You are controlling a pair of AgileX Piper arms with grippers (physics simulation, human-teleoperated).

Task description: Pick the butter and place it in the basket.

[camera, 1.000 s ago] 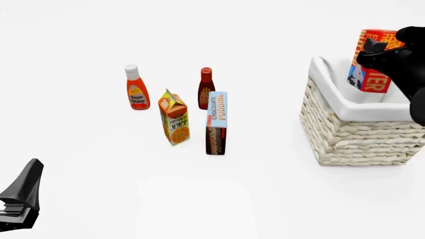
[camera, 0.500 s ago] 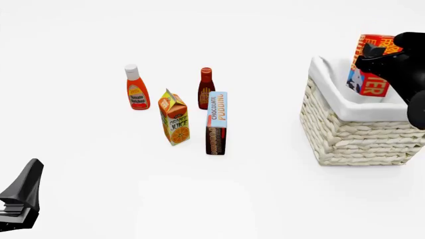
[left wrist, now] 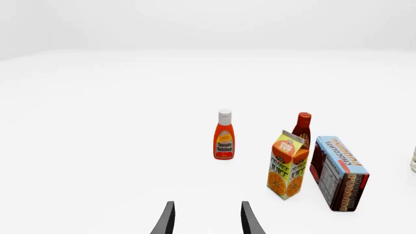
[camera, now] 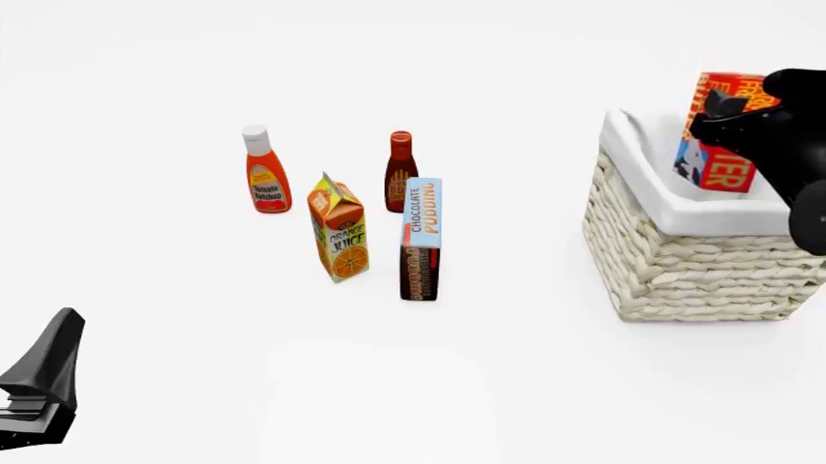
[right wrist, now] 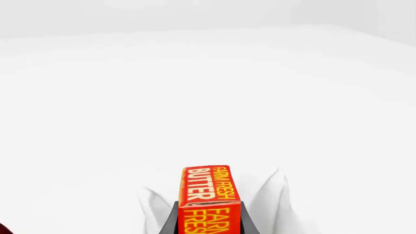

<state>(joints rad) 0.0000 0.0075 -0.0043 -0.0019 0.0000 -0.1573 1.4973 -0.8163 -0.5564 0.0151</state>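
Observation:
The butter (camera: 718, 145), a red-and-orange box with a cow picture, hangs over the open top of the wicker basket (camera: 697, 261) at the right, its lower end inside the white lining. My right gripper (camera: 738, 114) is shut on it. In the right wrist view the butter (right wrist: 209, 195) sits between the black fingers, with the basket's white lining (right wrist: 273, 195) behind it. My left gripper (left wrist: 206, 222) is open and empty, low at the front left, far from the basket; its arm (camera: 42, 382) shows in the front view.
Left of the basket stand a tomato ketchup bottle (camera: 266, 172), a dark sauce bottle (camera: 400, 166), an orange juice carton (camera: 339, 230) and a chocolate pudding box (camera: 420, 238). They also show in the left wrist view, ahead of the left gripper.
My right gripper has lowered the butter a little, nearly straight down. The left arm has not moved.

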